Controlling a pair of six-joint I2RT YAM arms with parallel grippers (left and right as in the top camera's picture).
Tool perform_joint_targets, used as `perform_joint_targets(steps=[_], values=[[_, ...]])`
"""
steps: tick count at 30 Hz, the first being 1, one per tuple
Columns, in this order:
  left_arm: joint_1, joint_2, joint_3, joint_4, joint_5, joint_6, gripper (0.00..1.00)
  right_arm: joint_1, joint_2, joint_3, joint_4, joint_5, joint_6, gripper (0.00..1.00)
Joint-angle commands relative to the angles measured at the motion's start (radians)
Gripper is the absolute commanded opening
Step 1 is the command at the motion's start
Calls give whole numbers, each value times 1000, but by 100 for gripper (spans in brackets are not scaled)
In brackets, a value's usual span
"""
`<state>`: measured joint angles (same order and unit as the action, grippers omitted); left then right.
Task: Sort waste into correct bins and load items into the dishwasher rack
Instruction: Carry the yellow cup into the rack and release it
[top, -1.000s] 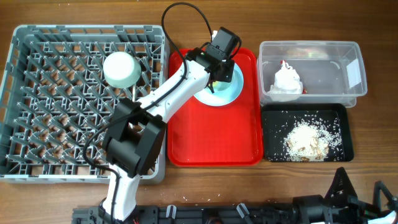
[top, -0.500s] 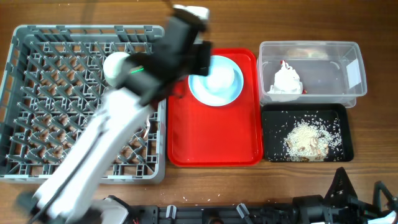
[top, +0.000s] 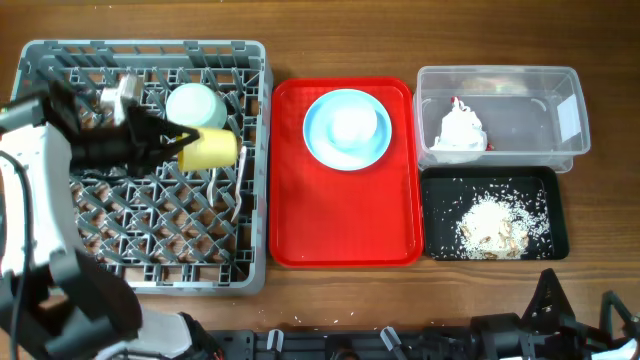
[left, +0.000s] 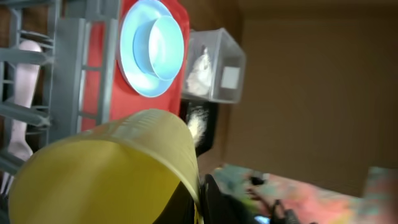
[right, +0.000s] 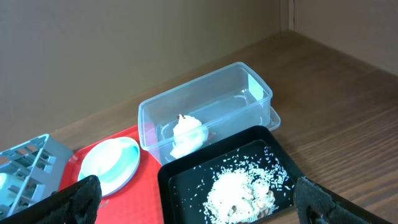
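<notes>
Fingers (top: 165, 137) of the left gripper (top: 185, 145) are clamped on the yellow cup (top: 210, 150), held over the dishwasher rack (top: 60, 250) just beside the green bowl (top: 195, 105); napkin (top: 462, 130) and rice scraps (top: 492, 225) are binned; the blue plate (top: 347, 128), well right of the fingers, is judged outstanding.

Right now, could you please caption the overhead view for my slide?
Left tool holds the yellow cup over the grey rack beside the green bowl; blue plate sits on the red tray.
</notes>
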<state>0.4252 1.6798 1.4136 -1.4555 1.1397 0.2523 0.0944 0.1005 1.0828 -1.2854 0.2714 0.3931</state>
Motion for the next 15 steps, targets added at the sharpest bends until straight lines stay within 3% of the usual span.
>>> perform_joint_targets(steps=[1,4,7,12,15], values=[[88,113,-91,15,134,134,4,-2,-10,2,4,20,7,100],[130,182,-126,16,123,171,4,-2,-10,2,4,20,7,100],[159,240,-156,16,115,216,11,-2,-10,2,4,20,7,100],[182,251,-160,23,98,214,10,-2,-10,2,4,20,7,100],[177,251,-160,19,153,216,4,-2,-10,2,4,20,7,100]])
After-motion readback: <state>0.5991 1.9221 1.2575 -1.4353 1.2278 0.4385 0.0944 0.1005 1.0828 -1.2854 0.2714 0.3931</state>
